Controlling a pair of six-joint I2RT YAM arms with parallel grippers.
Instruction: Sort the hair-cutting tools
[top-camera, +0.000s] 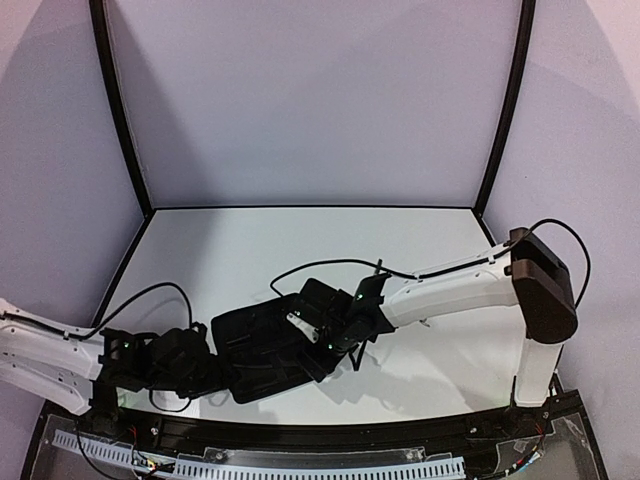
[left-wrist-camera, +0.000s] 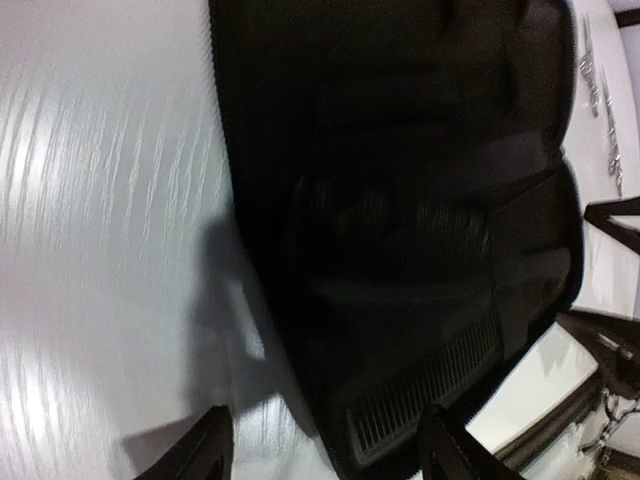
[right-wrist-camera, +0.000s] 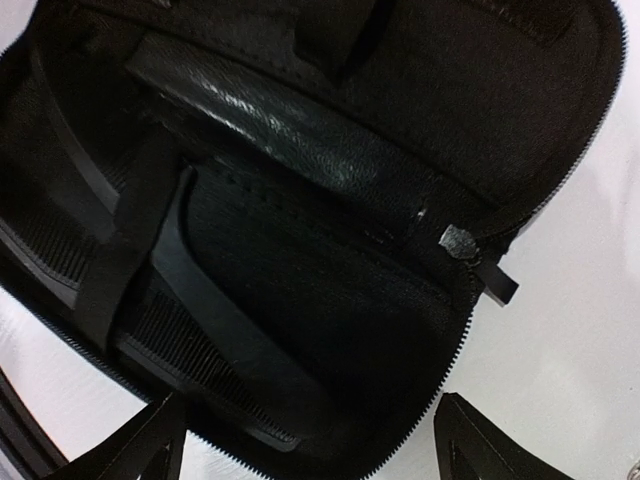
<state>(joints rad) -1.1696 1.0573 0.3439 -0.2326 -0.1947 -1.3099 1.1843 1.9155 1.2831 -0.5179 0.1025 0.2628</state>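
The right claw (right-wrist-camera: 310, 420) (wide open, like the left claw (left-wrist-camera: 322, 430)) hung just over a comb (right-wrist-camera: 230, 330) slanted across the case (right-wrist-camera: 540, 70)

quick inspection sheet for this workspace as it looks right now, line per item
surface: white table, no spills seen
job's things: black comb inside the open case; silver scissors, blurred, on the table beside the case
clutter: black zip case, lying open mid-table
grippers: left gripper open at the case's edge; right gripper open over the case's interior
cables: black cable along the right arm, another looping by the left arm
surroundings: pale walls with black corner strips; black bar and slotted metal rail along the table's front edge
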